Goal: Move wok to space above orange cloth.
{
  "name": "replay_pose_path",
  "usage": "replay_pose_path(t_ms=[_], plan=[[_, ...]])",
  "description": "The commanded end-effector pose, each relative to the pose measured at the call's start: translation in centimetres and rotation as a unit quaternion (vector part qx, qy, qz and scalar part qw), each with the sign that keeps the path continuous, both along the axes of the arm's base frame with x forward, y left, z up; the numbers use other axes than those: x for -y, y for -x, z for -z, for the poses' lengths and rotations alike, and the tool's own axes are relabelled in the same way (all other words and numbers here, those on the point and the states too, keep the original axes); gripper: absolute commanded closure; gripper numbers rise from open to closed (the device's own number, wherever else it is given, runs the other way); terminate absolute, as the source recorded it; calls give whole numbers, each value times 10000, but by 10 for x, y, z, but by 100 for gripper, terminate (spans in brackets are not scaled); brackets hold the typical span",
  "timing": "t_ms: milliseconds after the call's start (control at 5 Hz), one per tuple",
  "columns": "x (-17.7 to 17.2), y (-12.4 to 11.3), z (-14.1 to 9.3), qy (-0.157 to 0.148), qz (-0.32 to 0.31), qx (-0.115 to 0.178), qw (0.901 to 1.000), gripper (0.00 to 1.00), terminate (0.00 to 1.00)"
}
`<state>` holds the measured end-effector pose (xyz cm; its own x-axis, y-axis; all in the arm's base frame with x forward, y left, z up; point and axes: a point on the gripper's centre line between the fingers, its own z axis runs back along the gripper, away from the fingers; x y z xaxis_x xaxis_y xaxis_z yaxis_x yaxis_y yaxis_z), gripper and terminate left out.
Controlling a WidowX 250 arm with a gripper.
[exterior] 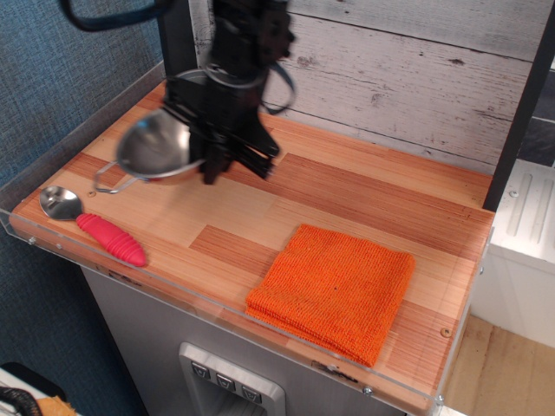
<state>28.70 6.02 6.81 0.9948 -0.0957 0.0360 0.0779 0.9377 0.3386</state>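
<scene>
The black robot hand (211,160) is pinching the right rim of the small shiny steel bowl-shaped wok (156,149), which hangs tilted in the air above the left part of the wooden table (347,191), blurred as though in motion. To do the carry well, keep it high, level it out, and steer right toward the bare wood just behind the bright orange folded cloth (334,290). The pink-handled metal spoon (91,227) lies below, apart from the wok.

Gleaming as polished steel: wok (156,147) and spoon (61,203) bowl. Showing nubby, matt weave: orange cloth (334,290). Looking smooth, striped wood: table (347,195). Appearing rough, weathered planks: wall (416,69). Reading as matt black: gripper (217,165).
</scene>
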Motion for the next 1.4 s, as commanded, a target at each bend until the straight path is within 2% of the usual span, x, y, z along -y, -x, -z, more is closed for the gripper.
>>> replay_pose_path(t_ms=[0, 200, 400, 600, 800, 1200], plan=[[46, -10, -14, 2, 1639, 516, 9851, 100, 0], [58, -19, -8, -223, 2202, 644, 9731, 100, 0], [72, -27, -2, -325, 2850, 707, 9554, 100, 0], [81, -35, 1, -55, 3077, 832, 9478, 100, 0], [95, -39, 8, 50, 3244, 686, 9434, 100, 0], [110, -53, 22, 76, 3321, 461, 9421, 100, 0]])
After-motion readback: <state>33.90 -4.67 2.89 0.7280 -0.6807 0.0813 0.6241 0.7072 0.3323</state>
